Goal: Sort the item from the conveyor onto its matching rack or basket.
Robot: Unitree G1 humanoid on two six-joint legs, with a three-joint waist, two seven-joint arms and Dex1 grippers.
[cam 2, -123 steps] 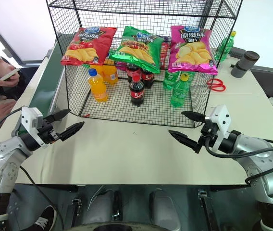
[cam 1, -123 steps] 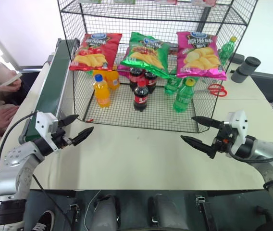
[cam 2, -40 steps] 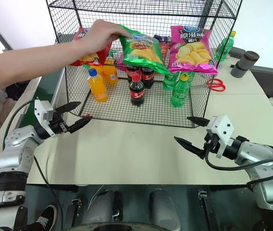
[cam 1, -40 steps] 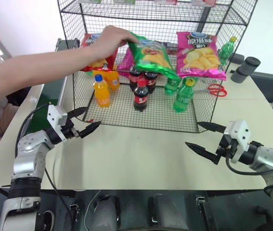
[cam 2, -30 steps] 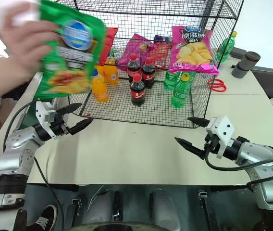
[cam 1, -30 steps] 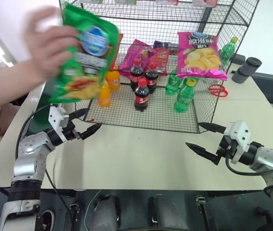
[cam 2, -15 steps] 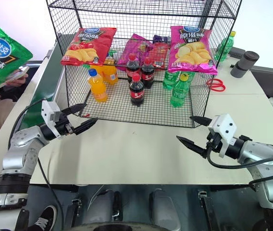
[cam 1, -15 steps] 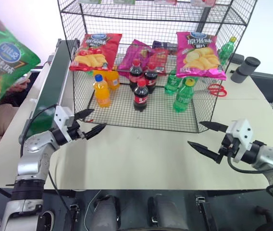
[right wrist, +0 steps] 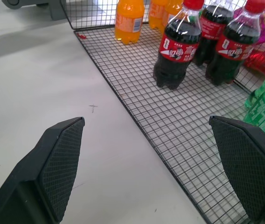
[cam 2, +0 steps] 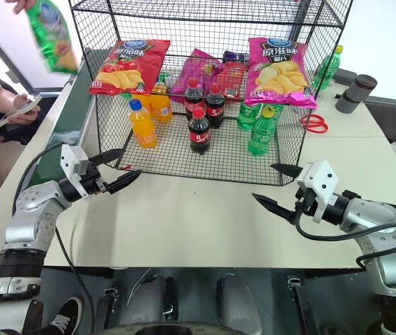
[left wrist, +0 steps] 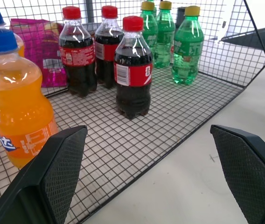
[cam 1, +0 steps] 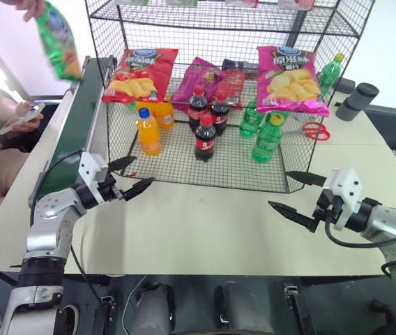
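Person's hand (cam 1: 29, 8) pinches green crisp bag (cam 1: 57, 40) aloft.

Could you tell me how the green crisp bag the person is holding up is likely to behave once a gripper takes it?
The green crisp bag hangs from a person's hand, so it is probably light. Its glossy film looks slippery and would likely crumple between fingers.
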